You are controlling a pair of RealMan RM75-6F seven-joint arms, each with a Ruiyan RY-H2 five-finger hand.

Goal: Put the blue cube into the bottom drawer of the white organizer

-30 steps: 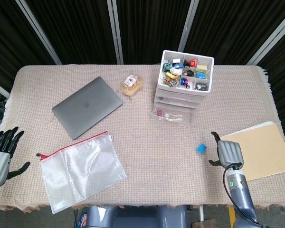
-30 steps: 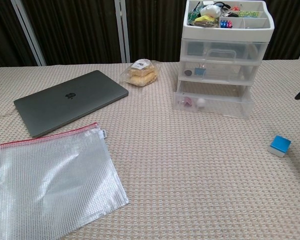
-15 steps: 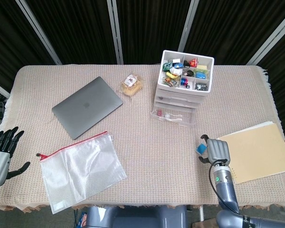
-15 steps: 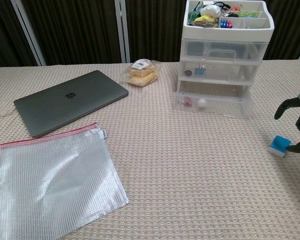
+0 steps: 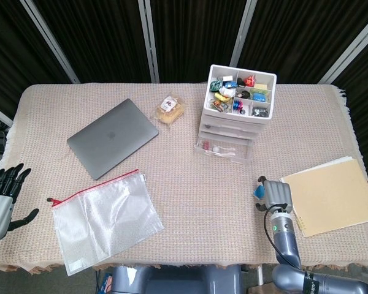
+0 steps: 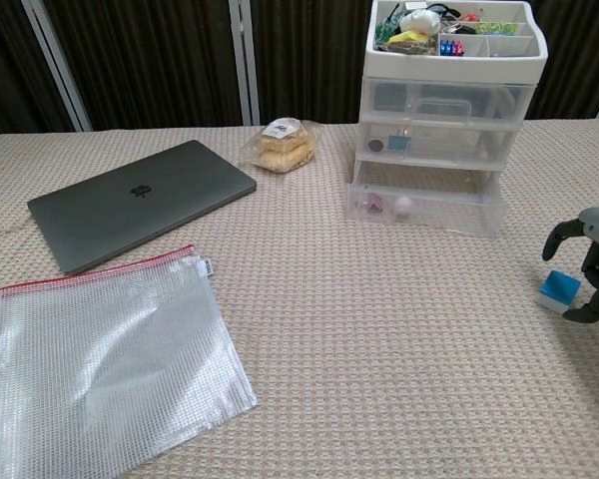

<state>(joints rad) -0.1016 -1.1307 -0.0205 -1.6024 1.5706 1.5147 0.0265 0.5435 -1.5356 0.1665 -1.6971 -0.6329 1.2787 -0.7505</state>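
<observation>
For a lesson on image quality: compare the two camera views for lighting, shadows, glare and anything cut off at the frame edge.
Head view: even, soft light, only faint shadows; the backdrop is dark, and the zip pouch shows mild sheen. Chest view: also sharp, with stronger whitish glare on the pouch; the right hand around the blue cube is cropped by the right edge, and the white organizer is cut off at the top.

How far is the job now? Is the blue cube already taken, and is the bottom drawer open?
Done: the bottom drawer of the white organizer stands pulled out. In hand: the right hand is at the blue cube, fingers curled around it, but the cube sits on the table and a firm grip cannot be confirmed. Left: grasp, lift, carry to the drawer, drop it in. The left hand is open at the table edge.
</observation>
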